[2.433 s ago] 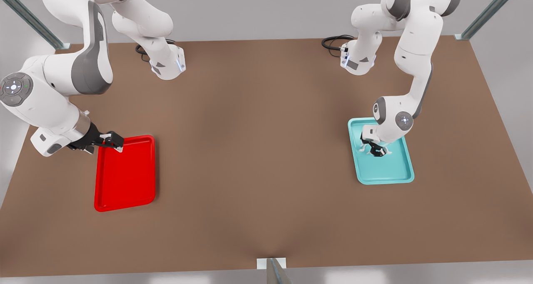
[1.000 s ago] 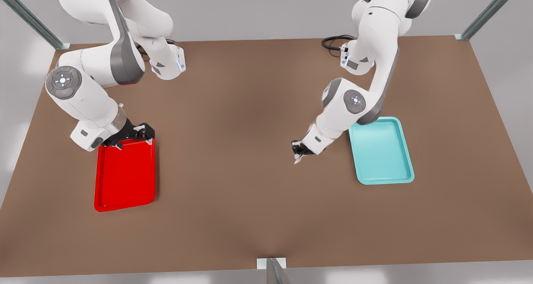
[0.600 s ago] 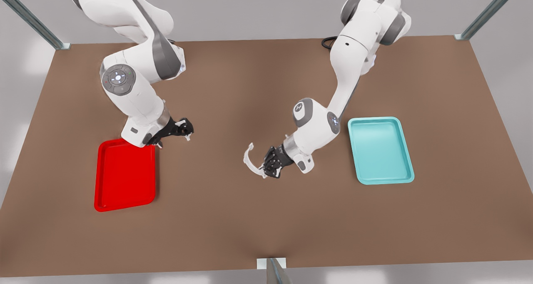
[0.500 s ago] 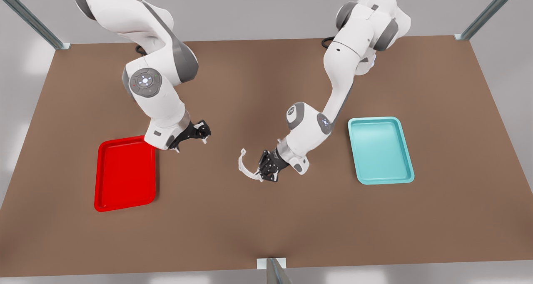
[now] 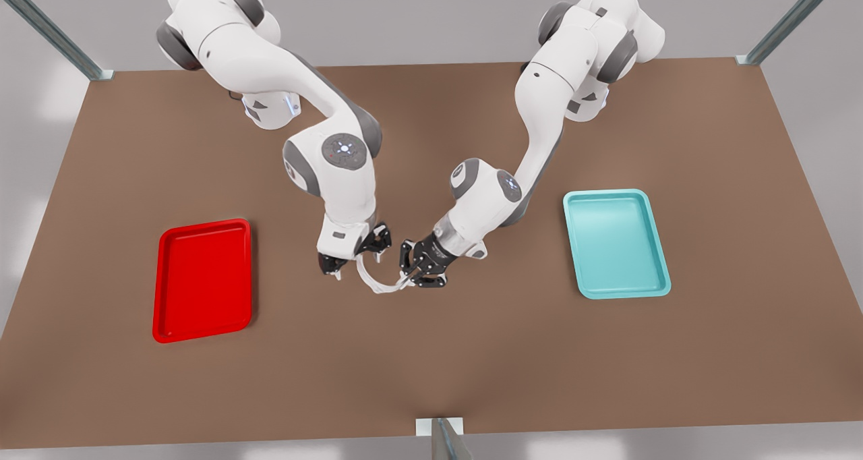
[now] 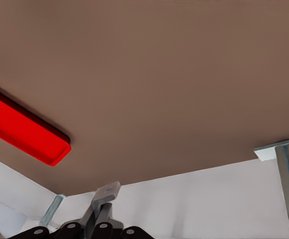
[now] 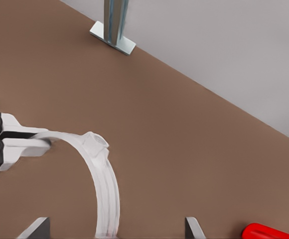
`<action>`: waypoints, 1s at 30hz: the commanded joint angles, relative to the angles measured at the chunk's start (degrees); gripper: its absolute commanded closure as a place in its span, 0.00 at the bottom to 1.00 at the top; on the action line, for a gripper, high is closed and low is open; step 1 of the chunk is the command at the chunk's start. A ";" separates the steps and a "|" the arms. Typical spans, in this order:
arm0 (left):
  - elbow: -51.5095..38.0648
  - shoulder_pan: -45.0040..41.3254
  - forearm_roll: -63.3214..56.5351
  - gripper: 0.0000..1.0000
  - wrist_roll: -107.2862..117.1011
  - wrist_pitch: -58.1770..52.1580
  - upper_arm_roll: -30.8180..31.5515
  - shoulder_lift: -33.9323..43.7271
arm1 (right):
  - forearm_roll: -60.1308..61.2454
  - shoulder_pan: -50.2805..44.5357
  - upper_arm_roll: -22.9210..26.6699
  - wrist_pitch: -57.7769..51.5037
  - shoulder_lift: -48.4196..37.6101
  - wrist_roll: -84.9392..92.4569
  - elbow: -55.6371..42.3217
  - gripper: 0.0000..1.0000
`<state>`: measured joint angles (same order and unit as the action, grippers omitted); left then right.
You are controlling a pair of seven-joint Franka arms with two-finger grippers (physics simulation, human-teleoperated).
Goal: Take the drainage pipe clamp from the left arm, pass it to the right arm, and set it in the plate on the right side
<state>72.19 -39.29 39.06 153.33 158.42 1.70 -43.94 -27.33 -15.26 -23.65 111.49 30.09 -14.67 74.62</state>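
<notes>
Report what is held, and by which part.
The left claw grips the drainage pipe clamp by one end foot; the right claw, open, straddles its other end.

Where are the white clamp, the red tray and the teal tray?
drainage pipe clamp [image 7: 109, 191]: right wrist view, curved band.
red tray [image 5: 202, 281]: front view, bare floor.
teal tray [image 5: 617, 244]: front view, bare floor.

Teal tray [image 5: 617, 244] on brown table [image 5: 431, 352]

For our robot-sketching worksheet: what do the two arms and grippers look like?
Both match: glossy white shells, grey joint sections, a round grey disc with small lights at one joint. The left arm ends in the black two-finger left gripper, the right arm in the identical right gripper.
</notes>
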 commanded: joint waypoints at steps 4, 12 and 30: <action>-0.03 0.01 -0.12 0.79 38.62 0.22 -0.03 0.08 | -1.06 0.32 0.01 2.50 1.28 -3.79 1.40 0.00; -0.03 -0.17 -0.12 0.79 38.71 0.31 0.06 -0.10 | -4.75 0.67 0.10 6.46 2.25 -6.07 1.40 0.79; 0.76 10.20 -6.36 0.00 -11.19 -30.36 -0.29 4.47 | -4.57 30.63 -16.16 14.02 -2.05 -6.25 20.38 0.79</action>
<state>72.97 -30.44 33.56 163.62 145.11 1.27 -39.73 -31.65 13.34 -39.29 121.02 28.97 -19.03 92.86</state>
